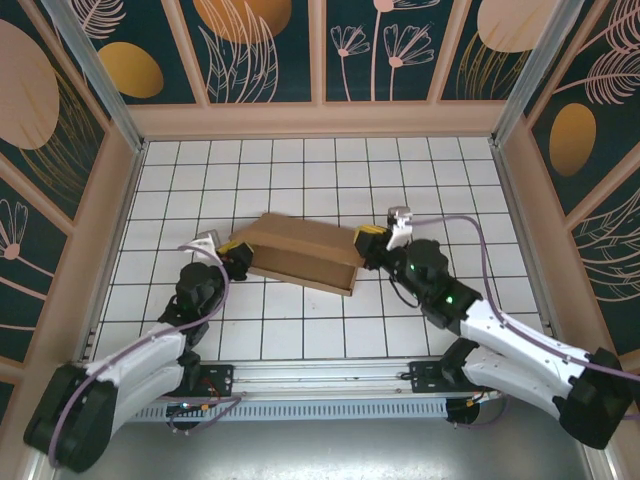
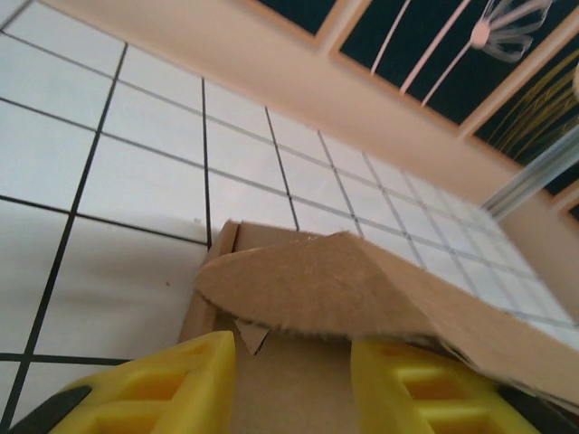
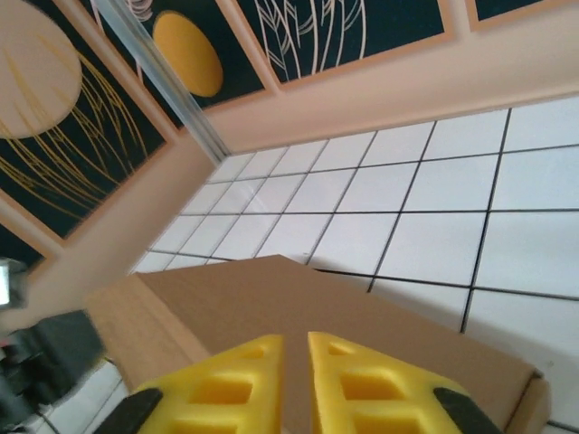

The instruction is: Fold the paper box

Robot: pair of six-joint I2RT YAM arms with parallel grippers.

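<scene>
paper box (image 1: 300, 252) on table (image 1: 300, 170), between left tool (image 1: 238, 252) and right tool (image 1: 367, 241)

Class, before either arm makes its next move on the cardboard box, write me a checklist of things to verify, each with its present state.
1. Left claw open, fingers apart at the end of the paper box: ok.
2. Right claw shut: ok.
3. Right claw actually pinching cardboard: cannot tell.
4. Box fully closed: not ok; a flap hangs loose over its left end.
5. Box lying on the tiled table, away from the walls: ok.
</scene>
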